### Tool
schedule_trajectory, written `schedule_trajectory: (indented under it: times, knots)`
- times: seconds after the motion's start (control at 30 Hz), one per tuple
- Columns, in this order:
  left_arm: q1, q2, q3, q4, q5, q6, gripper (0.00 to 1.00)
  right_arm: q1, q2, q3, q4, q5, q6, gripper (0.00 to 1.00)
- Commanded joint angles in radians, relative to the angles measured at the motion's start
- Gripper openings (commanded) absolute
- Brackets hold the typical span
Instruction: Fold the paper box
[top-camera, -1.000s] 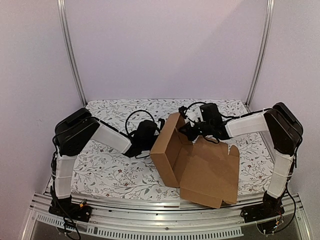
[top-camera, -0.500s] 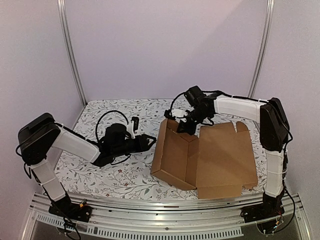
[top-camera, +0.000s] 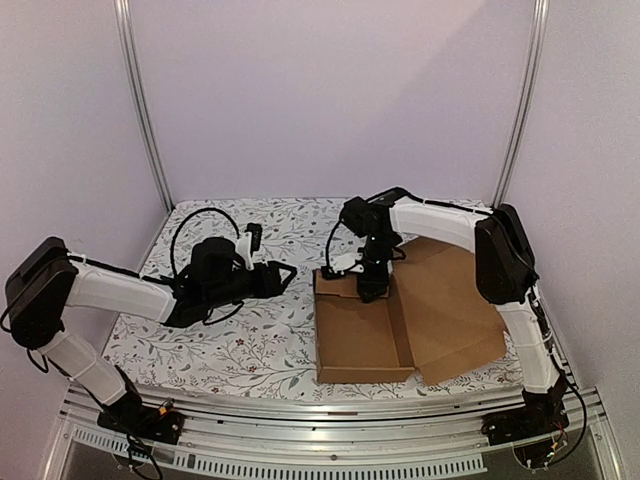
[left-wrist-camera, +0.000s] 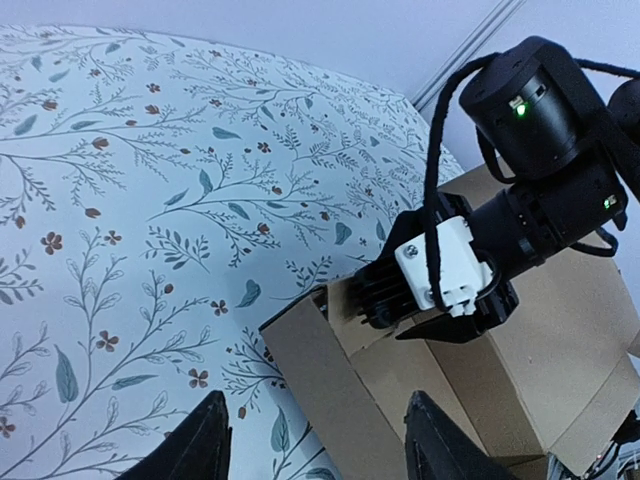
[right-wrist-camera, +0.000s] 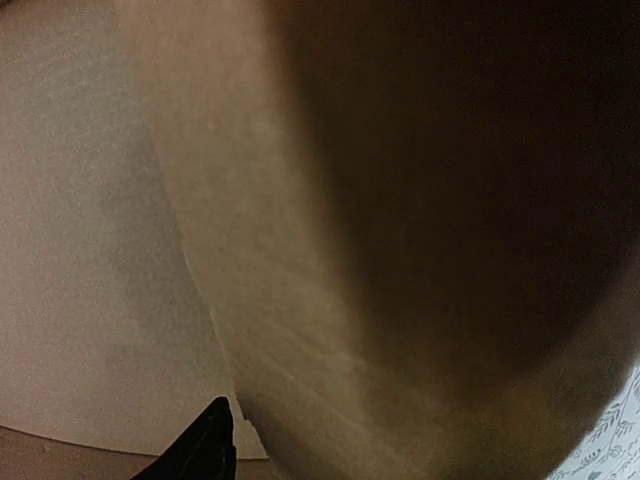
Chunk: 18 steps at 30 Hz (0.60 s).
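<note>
**Left to right.** Your left gripper hovers well above the flowered table cover; its fingers are spread wide and empty; it points at the paper box but stops just short of the left wall, probably so that it can steady or press that wall when needed. The paper box sits right of centre, near the table's front edge; its tray walls stand upright and its large lid panel lies flat to the right and rear, so closing is not yet done. Your right gripper reaches down at the tray's far right corner, likely to seat a wall flap there; in its wrist view cardboard fills the frame, one finger stands well off centre and the other is hidden; read the jaws as parted, clamping nothing.
</note>
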<state>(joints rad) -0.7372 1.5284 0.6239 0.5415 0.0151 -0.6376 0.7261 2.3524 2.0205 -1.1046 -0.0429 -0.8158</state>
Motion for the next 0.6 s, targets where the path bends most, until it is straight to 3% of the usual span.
schedule_trajectory:
  times: [0.0, 0.1, 0.23, 0.4, 0.57]
  knots:
    - [0.018, -0.024, 0.053, -0.135, -0.003, 0.091, 0.61, 0.001, -0.138, 0.011, -0.086, -0.005, -0.031, 0.63]
    - [0.034, 0.017, 0.114, -0.15, 0.035, 0.131, 0.61, 0.001, -0.191, 0.009, -0.075, -0.027, -0.022, 0.65]
    - [0.065, 0.12, 0.328, -0.262, 0.183, 0.249, 0.62, 0.001, -0.196, 0.01, -0.079, -0.061, -0.011, 0.66]
    - [0.113, 0.387, 0.768, -0.624, 0.377, 0.417, 0.61, 0.002, -0.198, 0.018, -0.08, -0.13, 0.018, 0.66]
    - [0.106, 0.61, 1.127, -0.972, 0.468, 0.574, 0.62, 0.003, -0.324, 0.003, -0.098, -0.196, 0.038, 0.67]
